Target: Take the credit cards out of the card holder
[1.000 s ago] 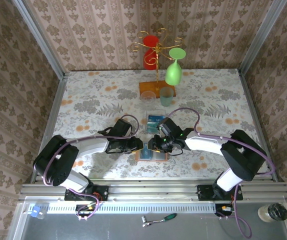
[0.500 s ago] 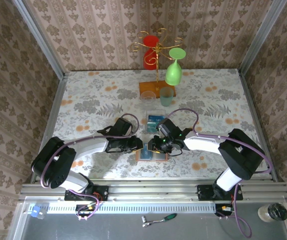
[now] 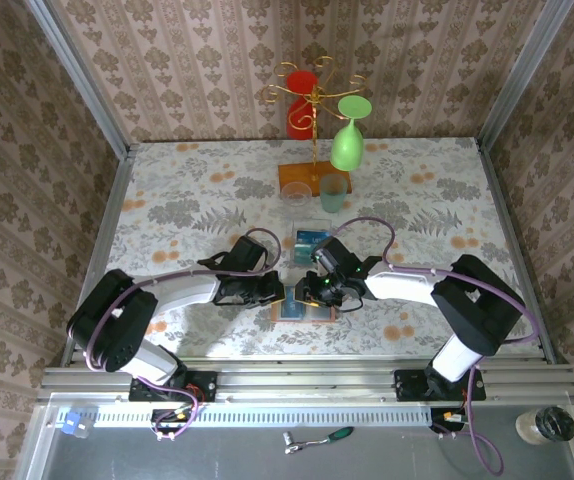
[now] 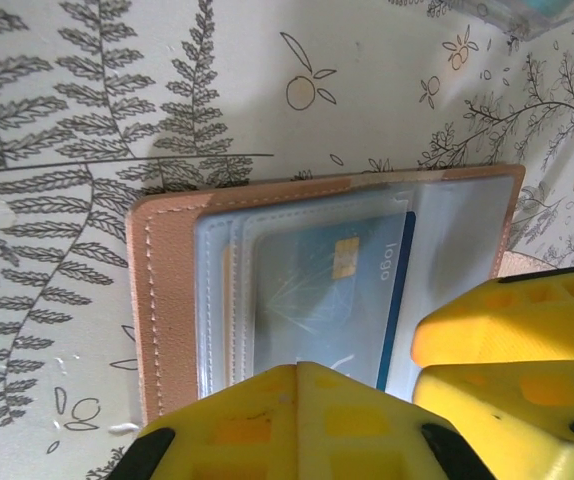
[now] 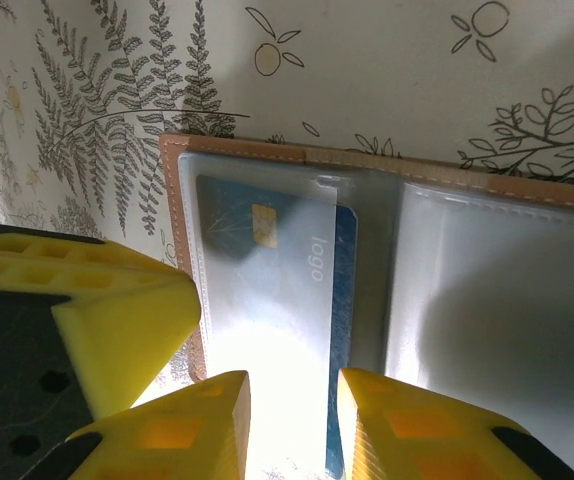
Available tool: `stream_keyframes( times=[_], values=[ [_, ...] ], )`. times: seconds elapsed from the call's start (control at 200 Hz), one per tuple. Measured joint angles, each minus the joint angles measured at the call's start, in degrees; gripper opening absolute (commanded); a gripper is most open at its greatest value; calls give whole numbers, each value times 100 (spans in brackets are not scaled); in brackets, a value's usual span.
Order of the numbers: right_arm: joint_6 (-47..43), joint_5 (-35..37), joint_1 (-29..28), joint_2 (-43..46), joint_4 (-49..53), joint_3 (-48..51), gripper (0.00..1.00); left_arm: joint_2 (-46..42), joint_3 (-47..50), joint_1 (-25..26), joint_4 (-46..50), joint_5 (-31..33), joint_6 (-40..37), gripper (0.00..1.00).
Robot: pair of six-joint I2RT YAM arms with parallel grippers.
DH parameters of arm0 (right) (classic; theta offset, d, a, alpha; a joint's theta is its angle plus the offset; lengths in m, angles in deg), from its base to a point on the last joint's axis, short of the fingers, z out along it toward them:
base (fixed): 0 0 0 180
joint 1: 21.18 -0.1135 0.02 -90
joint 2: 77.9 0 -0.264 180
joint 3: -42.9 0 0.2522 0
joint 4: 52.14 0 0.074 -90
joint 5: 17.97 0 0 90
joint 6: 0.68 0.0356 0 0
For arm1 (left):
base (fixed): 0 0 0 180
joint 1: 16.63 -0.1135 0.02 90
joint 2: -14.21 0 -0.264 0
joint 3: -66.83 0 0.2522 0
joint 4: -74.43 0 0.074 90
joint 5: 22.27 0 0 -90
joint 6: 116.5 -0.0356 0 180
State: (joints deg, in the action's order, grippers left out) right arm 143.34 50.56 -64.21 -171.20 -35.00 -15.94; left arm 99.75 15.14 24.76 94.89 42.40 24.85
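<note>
The card holder (image 3: 303,312) lies open on the table in front of both arms, brown leather rim (image 4: 165,300) round clear pockets. A blue credit card (image 4: 342,280) with a gold chip sits inside the left pocket, under the plastic. My left gripper (image 4: 296,372) is shut, its tips pressed together over that pocket's near edge. In the right wrist view the same card (image 5: 277,265) shows, its right edge sticking out of the pocket. My right gripper (image 5: 294,425) is open, its fingers either side of the card's near end. The two grippers (image 3: 279,292) (image 3: 314,288) nearly touch.
A clear tray (image 3: 310,240) with teal cards lies just beyond the wallet. Farther back are a pale green cup (image 3: 332,193), a small glass (image 3: 295,192), the orange-brown rack base (image 3: 297,176), and a gold rack with a green glass (image 3: 348,140) and a red glass (image 3: 300,100).
Both grippers have stayed over the open wallet. The right arm's elbow has edged slightly left; the left gripper has crept a little toward the wallet.
</note>
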Motion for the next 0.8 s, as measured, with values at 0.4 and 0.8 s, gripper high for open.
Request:
stream_keyframes(
  times=[0.4, 0.8],
  values=[
    [-4, -4, 0, -151, -20, -133, 28, 13, 70, 0, 0, 2, -2, 6],
    [-136, 0, 0, -247, 33, -256, 28, 76, 83, 0, -4, 0, -2, 6]
  ],
)
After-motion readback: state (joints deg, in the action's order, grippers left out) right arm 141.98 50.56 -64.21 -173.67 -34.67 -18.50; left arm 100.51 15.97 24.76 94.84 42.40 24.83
